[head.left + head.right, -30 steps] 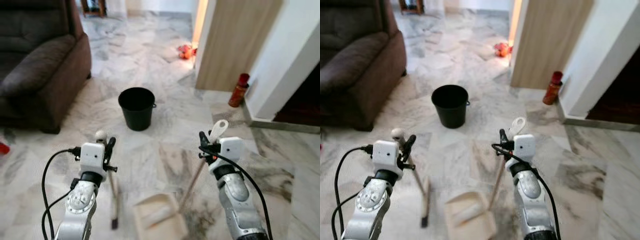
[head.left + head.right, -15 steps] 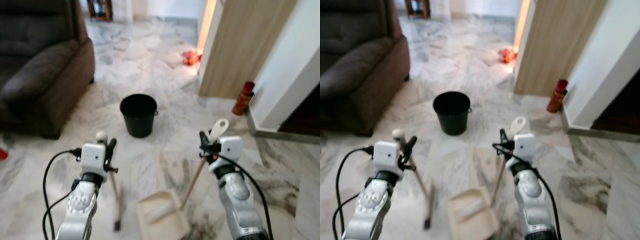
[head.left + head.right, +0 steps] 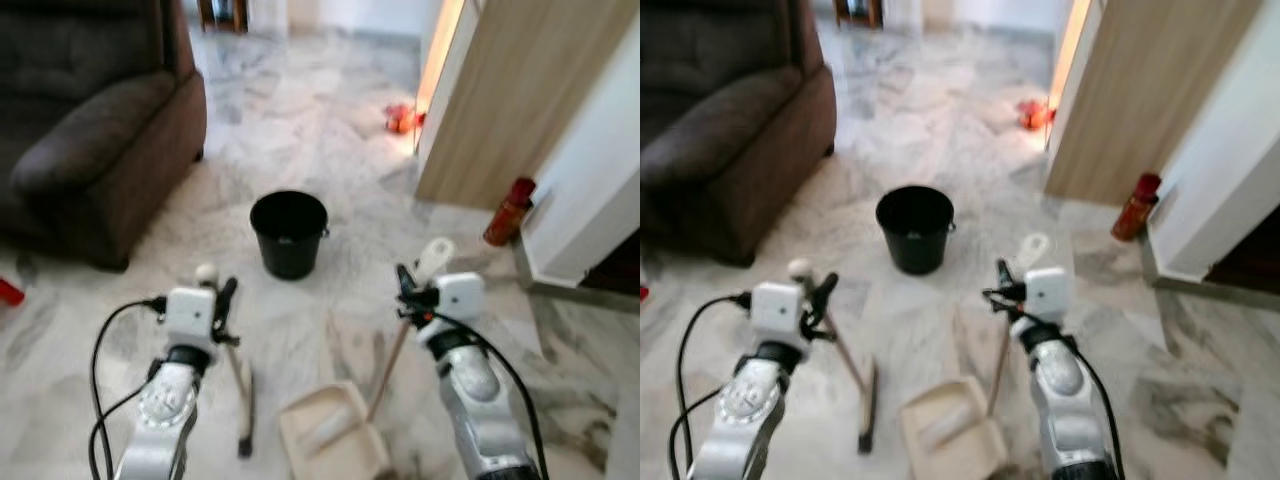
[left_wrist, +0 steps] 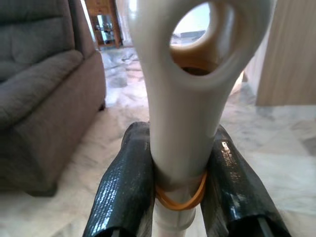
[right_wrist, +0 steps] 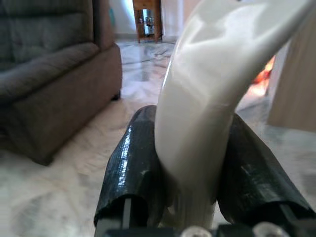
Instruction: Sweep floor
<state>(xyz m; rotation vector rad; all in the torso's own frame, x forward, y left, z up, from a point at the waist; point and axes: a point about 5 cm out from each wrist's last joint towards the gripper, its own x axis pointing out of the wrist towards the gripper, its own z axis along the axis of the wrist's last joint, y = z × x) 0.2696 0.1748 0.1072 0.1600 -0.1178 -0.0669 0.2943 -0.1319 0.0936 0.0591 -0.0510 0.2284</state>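
My left gripper [image 3: 222, 298] is shut on a short broom's handle [image 3: 236, 362]; its dark brush head [image 3: 245, 415] rests on the marble floor. In the left wrist view both black fingers [image 4: 124, 187] clamp the cream handle [image 4: 182, 94] below its hanging hole. My right gripper [image 3: 404, 290] is shut on the dustpan's long handle [image 3: 390, 355], and the cream dustpan [image 3: 330, 440] lies on the floor between my arms. The right wrist view has the curved cream grip [image 5: 207, 94] pinched between the fingers [image 5: 133, 168].
A black bucket [image 3: 290, 232] stands on the floor ahead. A dark brown sofa [image 3: 95, 150] fills the left. On the right are a wooden panel [image 3: 500, 100], a white wall and a red bottle [image 3: 508, 210]. An orange-red object [image 3: 402, 118] lies by the doorway.
The whole picture has shifted, so the camera moved; bucket and sofa now sit lower and further right. Both grippers keep hold of broom and dustpan.
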